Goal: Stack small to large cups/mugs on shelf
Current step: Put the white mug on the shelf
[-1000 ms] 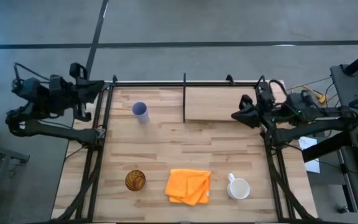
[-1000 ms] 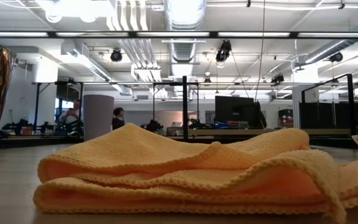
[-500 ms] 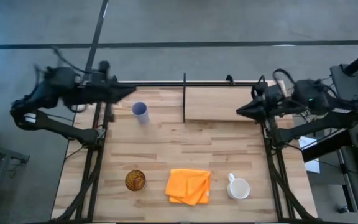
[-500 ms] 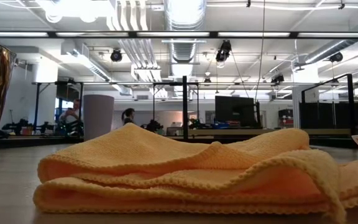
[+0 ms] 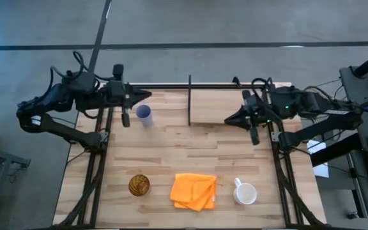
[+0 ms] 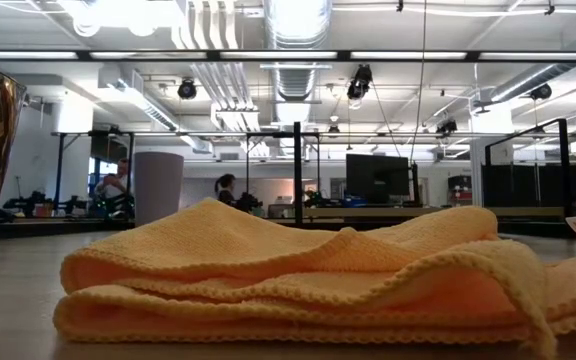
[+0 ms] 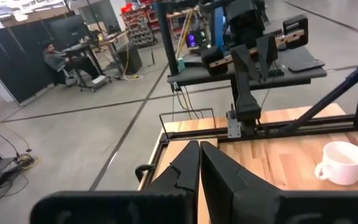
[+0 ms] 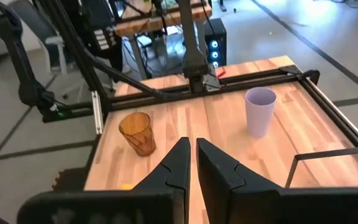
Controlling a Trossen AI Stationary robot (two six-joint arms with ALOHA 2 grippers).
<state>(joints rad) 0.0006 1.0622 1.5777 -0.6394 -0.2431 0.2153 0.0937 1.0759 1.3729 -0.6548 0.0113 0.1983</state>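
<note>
The pale lavender tumbler (image 5: 144, 115) stands upright at the table's far left; it also shows in the right wrist view (image 8: 259, 111) and the low view (image 6: 158, 187). The amber cup (image 5: 139, 185) stands near the front left. The white mug (image 5: 245, 193) stands near the front right, its handle toward the far side. The shelf (image 5: 232, 105) sits at the far right, its black divider (image 5: 190, 101) at its left end. My left gripper (image 5: 142, 96) is shut and empty just beyond the tumbler. My right gripper (image 5: 230, 120) is shut and empty over the shelf's near edge.
A crumpled orange cloth (image 5: 193, 190) lies at the front centre between the amber cup and the mug; it fills the low view (image 6: 298, 270). The black table frame (image 5: 101, 137) runs along both sides. Bare wood lies in the table's middle (image 5: 190, 150). People sit in the room beyond.
My left gripper has swung from outside the far-left corner toward the table's right and now reaches over the far edge beside the tumbler. My right gripper has gone a little toward the table's left, over the shelf. The cups, mug and cloth have kept still.
</note>
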